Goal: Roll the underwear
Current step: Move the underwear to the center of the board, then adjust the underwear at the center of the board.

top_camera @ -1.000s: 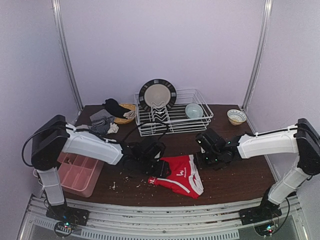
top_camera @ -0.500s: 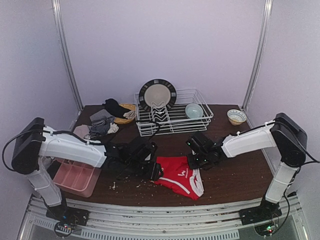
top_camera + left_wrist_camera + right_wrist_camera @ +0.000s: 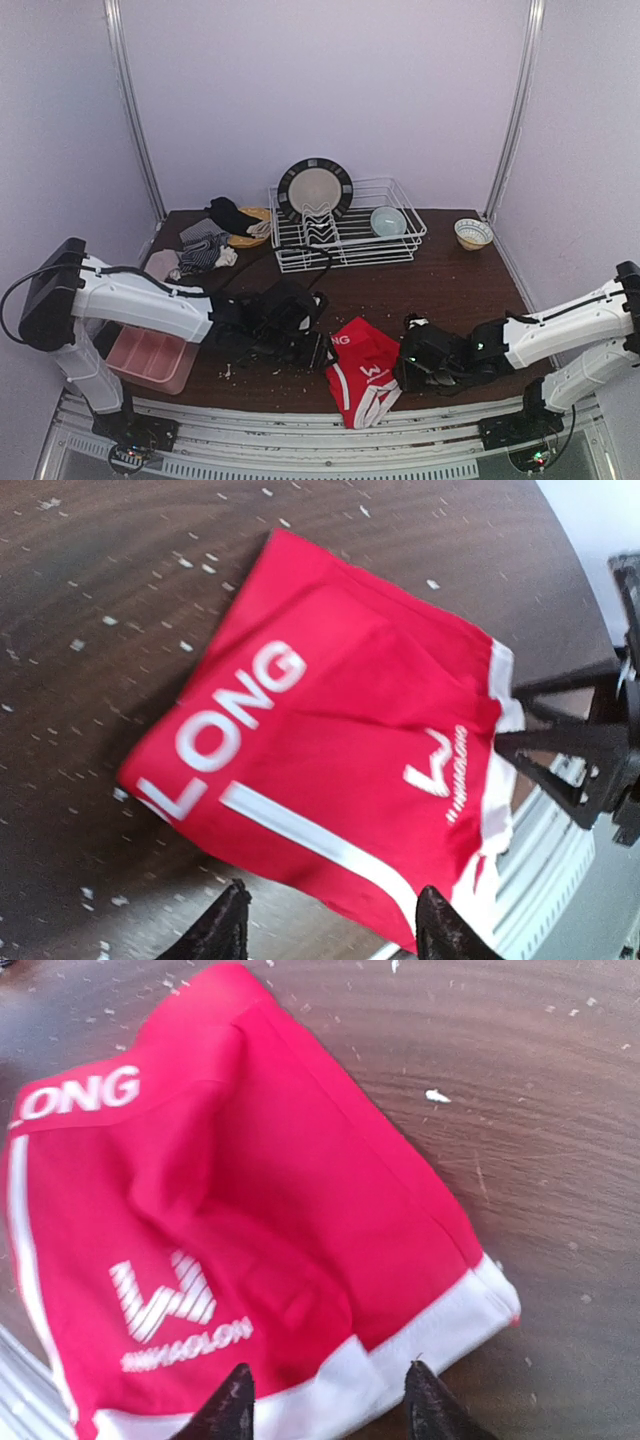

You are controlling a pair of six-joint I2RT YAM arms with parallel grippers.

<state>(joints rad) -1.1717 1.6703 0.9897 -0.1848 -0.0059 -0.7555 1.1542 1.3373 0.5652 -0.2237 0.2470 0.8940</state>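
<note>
Underwear (image 3: pixel 362 365), red | flat on desk (image 3: pixel 450 290) between both jaws | left jaws parted, empty | right jaws parted, empty, leg hem just ahead | soft, light, limp, likely to bunch | best pinched at waistband corners

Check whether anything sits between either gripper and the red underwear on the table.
Nothing visible does. In both wrist views the red underwear lies directly ahead of the open left gripper and right gripper, with only bare table and tiny white crumbs around it.
</note>
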